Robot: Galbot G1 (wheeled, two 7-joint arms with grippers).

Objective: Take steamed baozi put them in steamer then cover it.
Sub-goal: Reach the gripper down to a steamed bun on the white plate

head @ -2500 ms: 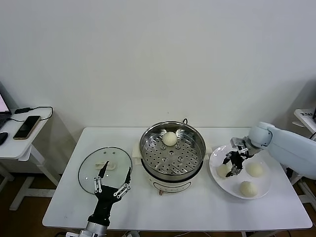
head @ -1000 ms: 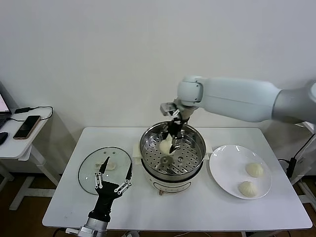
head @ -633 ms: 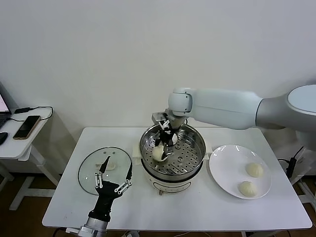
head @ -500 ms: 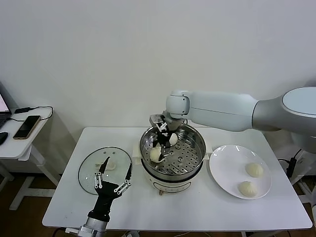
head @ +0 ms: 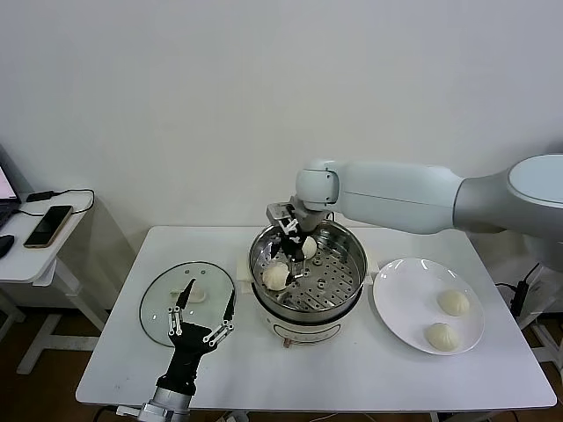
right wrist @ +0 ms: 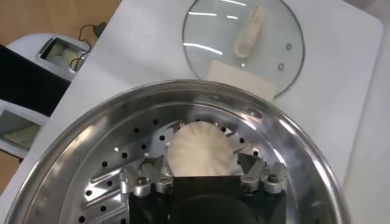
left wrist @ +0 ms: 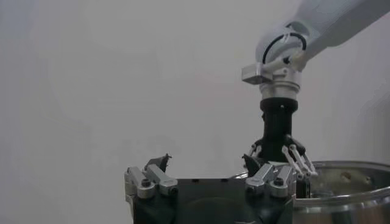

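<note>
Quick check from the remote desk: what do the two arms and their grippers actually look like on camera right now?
The right arm has a smooth, rounded, pale grey-white shell with a ball-like wrist joint. The right gripper is black, with thin silver linkage fingers. The left gripper matches: a black body on a silver cuff, with metal finger links joined by small bolts. A black cable is visible at the right arm's wrist.

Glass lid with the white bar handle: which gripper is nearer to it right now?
Left. The left gripper hovers open over the near edge of the clear glass lid on the table; the right gripper is inside the steel steamer pot, above a white bun.
</note>
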